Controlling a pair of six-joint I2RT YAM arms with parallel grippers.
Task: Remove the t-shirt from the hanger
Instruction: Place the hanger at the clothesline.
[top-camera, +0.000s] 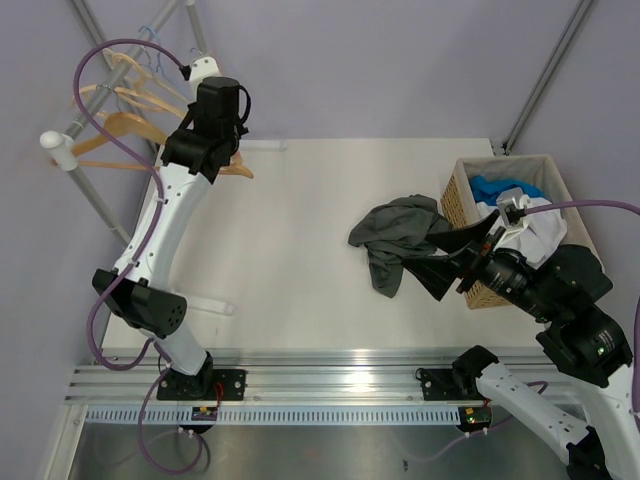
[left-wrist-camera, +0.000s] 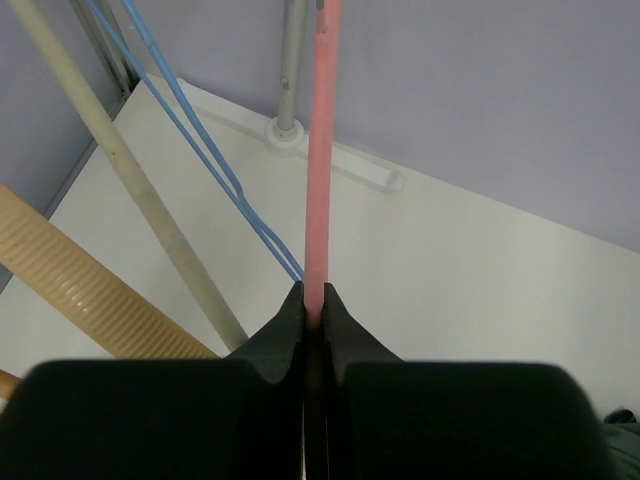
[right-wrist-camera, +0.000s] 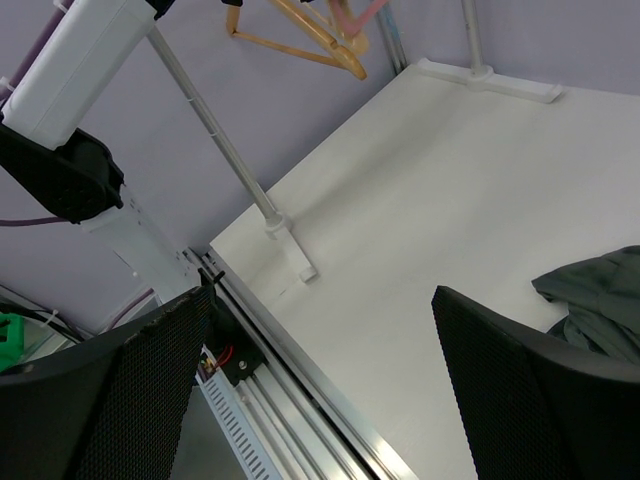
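Grey fabric t-shirt (top-camera: 398, 238): lies crumpled on the white table (top-camera: 300, 300), off any hanger, just ahead of the R gripper (top-camera: 452, 260), whose jaws stand spread wide w/ nothing between. L gripper (left-wrist-camera: 312, 300), well apart at the rack, is pinched tight on the thin pink plastic hanger (left-wrist-camera: 320, 150). Step judged: removal done, bare hanger left to park; next calls for L jaws to let go once its hook sits on the rail (hook not visible).

left arm (top-camera: 165, 215): stretched from its base up to the far left corner, wrist raised
left end effector (left-wrist-camera: 312, 300): fingers pinched tight on a thin pink hanger (left-wrist-camera: 322, 150)
right arm (top-camera: 560, 300): folded at the right side, wrist pointing left
right end effector (top-camera: 455, 257): fingers spread wide, nothing between them
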